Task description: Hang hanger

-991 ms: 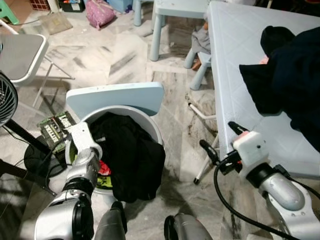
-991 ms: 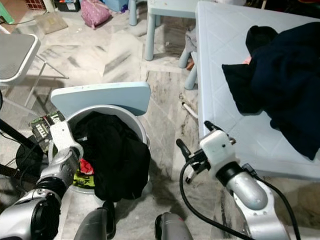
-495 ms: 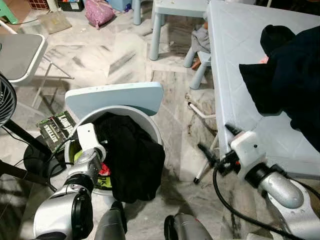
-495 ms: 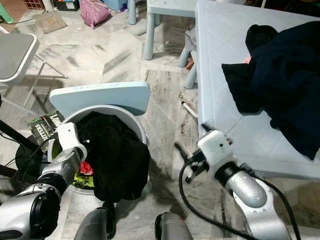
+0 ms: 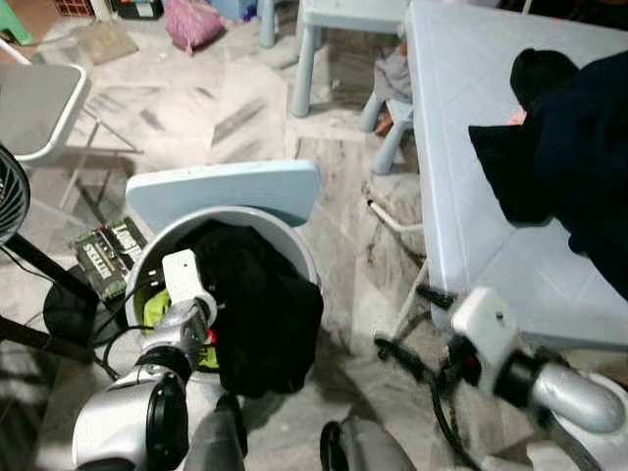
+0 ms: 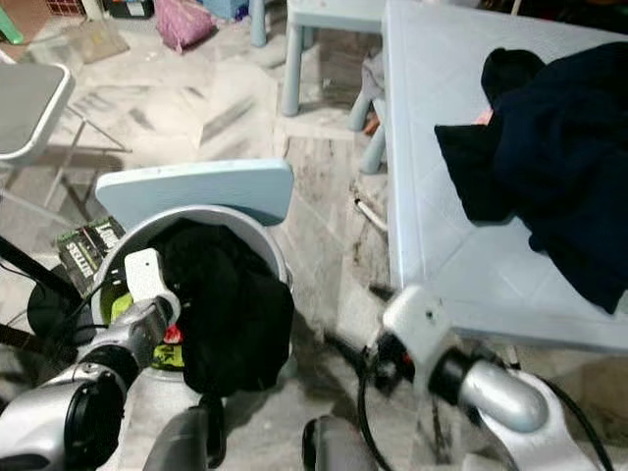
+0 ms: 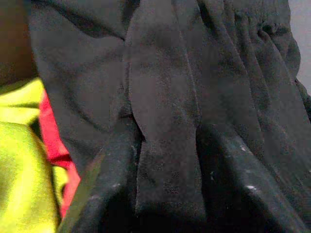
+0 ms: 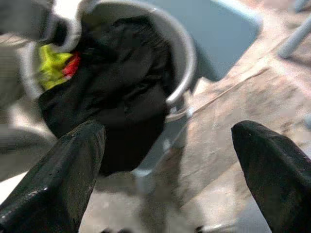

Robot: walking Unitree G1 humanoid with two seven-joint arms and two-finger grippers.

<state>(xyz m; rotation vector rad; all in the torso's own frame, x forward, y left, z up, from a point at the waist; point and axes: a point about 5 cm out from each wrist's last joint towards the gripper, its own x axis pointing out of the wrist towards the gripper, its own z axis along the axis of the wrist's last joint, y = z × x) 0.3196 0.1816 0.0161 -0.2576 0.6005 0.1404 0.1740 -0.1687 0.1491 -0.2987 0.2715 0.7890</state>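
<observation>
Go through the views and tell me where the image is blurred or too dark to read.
Left eye view and right eye view: evenly lit, sharp on the table and bucket, but the right arm is smeared by motion. Left wrist view: dim and very close to the black cloth, so its fingers are hard to make out. Right wrist view: soft in the background, with the right gripper's fingers fairly sharp.

A grey bin (image 5: 304,257) holds black clothing (image 5: 257,304) with yellow fabric (image 5: 162,312) beside it. Dark garments (image 5: 564,147) lie heaped on the pale blue desk (image 5: 461,147). A pink bag (image 5: 191,20) sits on the marble floor (image 5: 216,108).
</observation>
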